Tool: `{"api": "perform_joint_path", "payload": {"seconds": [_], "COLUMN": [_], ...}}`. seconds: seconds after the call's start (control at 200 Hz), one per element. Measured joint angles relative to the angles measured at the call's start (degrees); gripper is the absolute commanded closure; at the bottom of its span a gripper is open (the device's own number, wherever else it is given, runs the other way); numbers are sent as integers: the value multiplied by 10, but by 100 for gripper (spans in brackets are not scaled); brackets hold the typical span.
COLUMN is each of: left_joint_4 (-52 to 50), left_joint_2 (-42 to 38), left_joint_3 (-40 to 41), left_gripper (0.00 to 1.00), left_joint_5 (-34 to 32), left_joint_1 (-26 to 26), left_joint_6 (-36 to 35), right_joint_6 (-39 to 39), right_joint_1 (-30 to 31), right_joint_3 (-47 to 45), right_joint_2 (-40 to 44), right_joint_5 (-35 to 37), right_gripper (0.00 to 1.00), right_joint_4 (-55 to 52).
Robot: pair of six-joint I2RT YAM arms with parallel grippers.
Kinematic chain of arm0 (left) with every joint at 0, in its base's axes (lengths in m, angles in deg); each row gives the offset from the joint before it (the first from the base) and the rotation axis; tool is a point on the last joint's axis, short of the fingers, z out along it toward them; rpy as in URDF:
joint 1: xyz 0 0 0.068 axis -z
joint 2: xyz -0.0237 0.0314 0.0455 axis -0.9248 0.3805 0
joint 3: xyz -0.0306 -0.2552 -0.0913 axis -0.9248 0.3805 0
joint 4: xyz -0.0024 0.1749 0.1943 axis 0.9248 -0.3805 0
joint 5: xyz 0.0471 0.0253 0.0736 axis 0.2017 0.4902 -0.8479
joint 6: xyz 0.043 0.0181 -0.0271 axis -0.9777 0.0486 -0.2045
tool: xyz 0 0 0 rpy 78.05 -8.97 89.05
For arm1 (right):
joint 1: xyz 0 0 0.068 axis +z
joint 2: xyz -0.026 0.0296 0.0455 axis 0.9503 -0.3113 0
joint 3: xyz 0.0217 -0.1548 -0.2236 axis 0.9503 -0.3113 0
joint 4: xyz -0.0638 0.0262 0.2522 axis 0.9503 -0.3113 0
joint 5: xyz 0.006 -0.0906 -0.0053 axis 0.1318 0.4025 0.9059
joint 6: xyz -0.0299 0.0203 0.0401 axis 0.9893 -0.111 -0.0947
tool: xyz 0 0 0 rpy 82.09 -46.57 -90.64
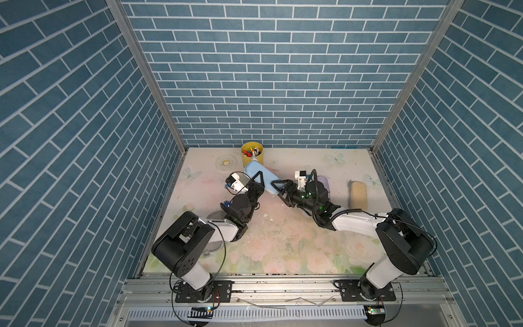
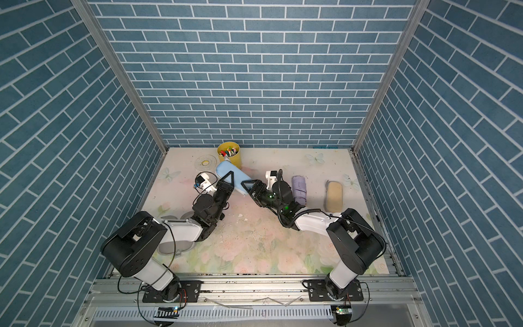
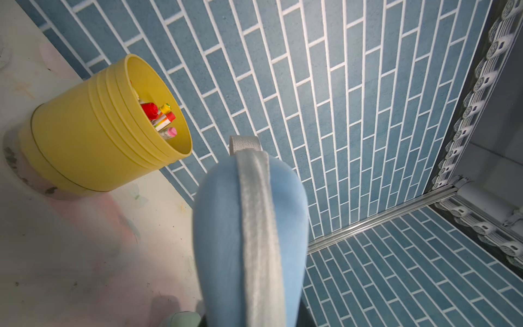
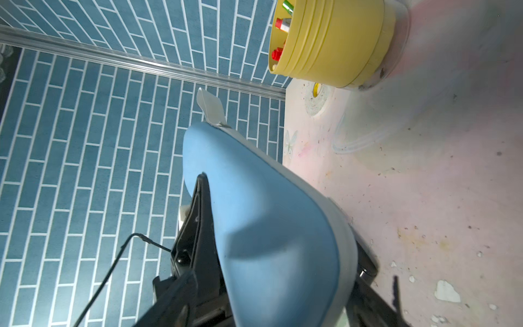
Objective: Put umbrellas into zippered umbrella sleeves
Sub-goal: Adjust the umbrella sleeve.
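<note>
Light-blue sleeve [image 3: 226, 240] fills both wrist views, held aslant near the far edge of the worktop [image 1: 283, 235], just before the yellow cup [image 1: 252, 158]. It is gripped by the left hand [image 1: 259, 183]. Around its near end the right hand [image 1: 280, 194] stands with jaws wide; whether they press it, I cannot tell.

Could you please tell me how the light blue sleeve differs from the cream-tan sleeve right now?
The light blue sleeve is held tilted, far end raised, in the left claw, with the right claw at its near end. The cream-tan sleeve lies flat on the table, untouched. The light blue sleeve is beside the yellow pen cup. The cream-tan sleeve sits far to the robot's right. Both are oblong, round-ended zip cases.
</note>
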Motion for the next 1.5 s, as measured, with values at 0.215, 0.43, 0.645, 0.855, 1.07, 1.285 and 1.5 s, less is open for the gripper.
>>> {"api": "perform_joint_path", "payload": {"seconds": [0.215,0.43,0.645,0.855,1.07,1.285,1.5], "left_joint_4": [16,-34,-251,-581,-789,-843,-855], "left_joint_2": [-4,-27,-125,-188,-179,-92,-81], "left_joint_3": [-7,13,-2,-131,-243,-248,-243], "left_gripper": [63,26,20,16,13,14,14], "left_joint_5": [10,152,407,563,610,667,675], "left_joint_1": [3,-23,-176,-223,-176,-118,-115], "left_joint_6": [4,9,-31,-212,-396,-456,-473], "right_joint_6": [-14,15,172,423,605,728,778], "right_joint_1": [-14,-57,-150,-194,-185,-179,-178], "right_joint_3": [11,11,31,168,258,296,328], "right_joint_2": [-3,1,68,75,27,8,-12], "right_joint_5": [-7,-41,-157,-251,-311,-322,-336], "right_gripper": [59,86,91,90,92,95,96], "right_joint_4": [17,9,-202,-533,-736,-864,-894]}}
